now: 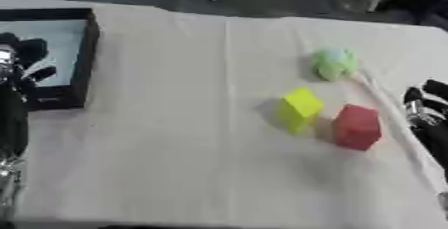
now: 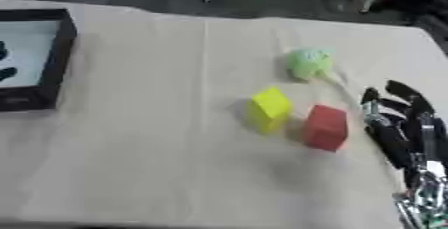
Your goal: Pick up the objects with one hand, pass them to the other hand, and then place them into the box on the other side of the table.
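Observation:
A yellow block (image 1: pixel 300 108) stands on the cloth right of centre, with a red block (image 1: pixel 357 126) just to its right and nearer. A pale green lump (image 1: pixel 334 63) lies farther back. My right hand (image 2: pixel 394 118) hovers to the right of the red block, fingers loosely curved and open, holding nothing. A black-framed box (image 1: pixel 86 58) with a pale floor sits at the table's far left. My left hand (image 1: pixel 19 68) is over the box's near corner, fingers relaxed and empty.
A beige cloth (image 1: pixel 175 138) covers the table and a raised fold (image 1: pixel 385 108) runs from the green lump toward the near right edge. Dark floor and furniture legs lie beyond the far edge.

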